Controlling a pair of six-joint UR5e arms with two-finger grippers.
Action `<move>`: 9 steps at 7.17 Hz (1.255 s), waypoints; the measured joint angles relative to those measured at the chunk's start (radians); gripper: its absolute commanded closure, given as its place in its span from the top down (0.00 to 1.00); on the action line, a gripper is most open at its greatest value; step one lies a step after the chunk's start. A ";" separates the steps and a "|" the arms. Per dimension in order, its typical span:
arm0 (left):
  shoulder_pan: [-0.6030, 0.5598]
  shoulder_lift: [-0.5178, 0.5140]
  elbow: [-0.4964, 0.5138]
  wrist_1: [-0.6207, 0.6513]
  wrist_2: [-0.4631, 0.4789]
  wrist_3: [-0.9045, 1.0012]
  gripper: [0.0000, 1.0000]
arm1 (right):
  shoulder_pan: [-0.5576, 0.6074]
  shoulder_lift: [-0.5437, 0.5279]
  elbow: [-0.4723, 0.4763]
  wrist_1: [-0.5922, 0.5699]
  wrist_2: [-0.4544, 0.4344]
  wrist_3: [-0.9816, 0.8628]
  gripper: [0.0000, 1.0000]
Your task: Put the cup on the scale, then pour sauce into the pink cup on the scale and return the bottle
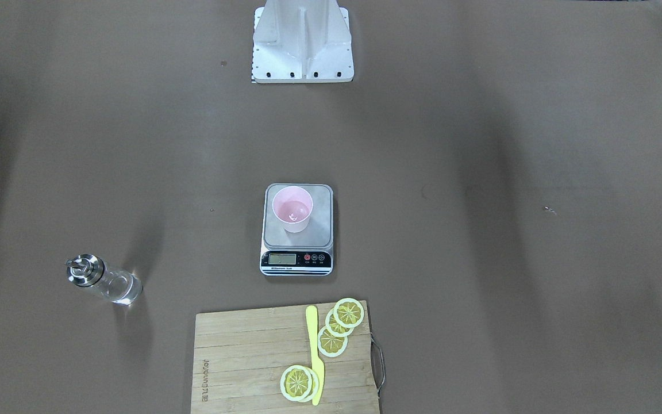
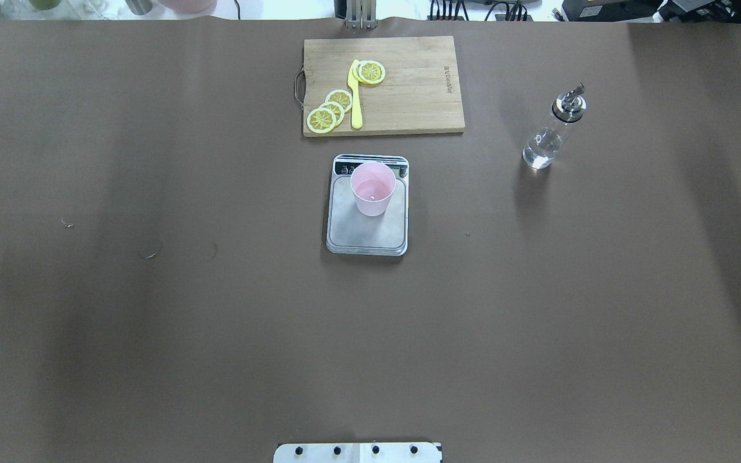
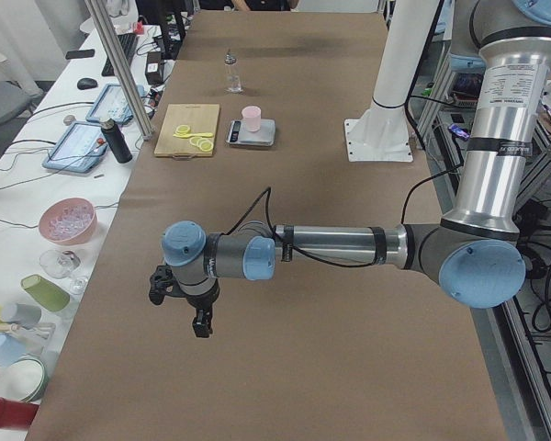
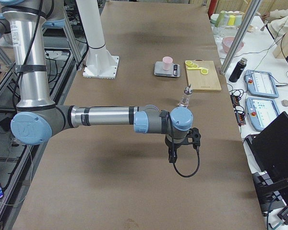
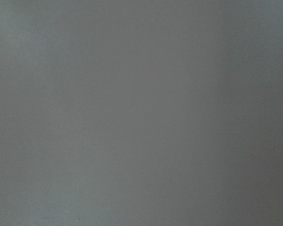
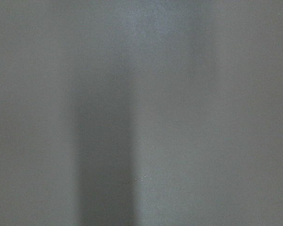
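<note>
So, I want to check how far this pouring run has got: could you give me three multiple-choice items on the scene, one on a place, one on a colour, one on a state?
1. Where does the cup stand?
A) on the platform of the scale
B) on a shelf
C) in a gripper

2. What colour is the knife on the cutting board?
A) red
B) yellow
C) black

3. How is the bottle?
A) lying on its side
B) tipped over the cup
C) upright on the table, unheld

Key: 1 A, it sits on the steel platform; 2 B, blade and handle are both yellow; 3 C, it stands alone with its cap up.
</note>
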 measured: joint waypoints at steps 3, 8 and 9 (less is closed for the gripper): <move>-0.023 0.002 -0.001 0.007 0.000 0.004 0.99 | 0.053 -0.034 0.006 0.001 0.023 -0.001 1.00; -0.031 -0.006 0.001 0.008 0.002 0.005 0.99 | 0.094 -0.044 0.006 0.001 0.039 -0.002 1.00; -0.031 -0.007 0.001 0.008 0.002 0.005 0.99 | 0.095 -0.045 0.006 0.001 0.039 -0.002 1.00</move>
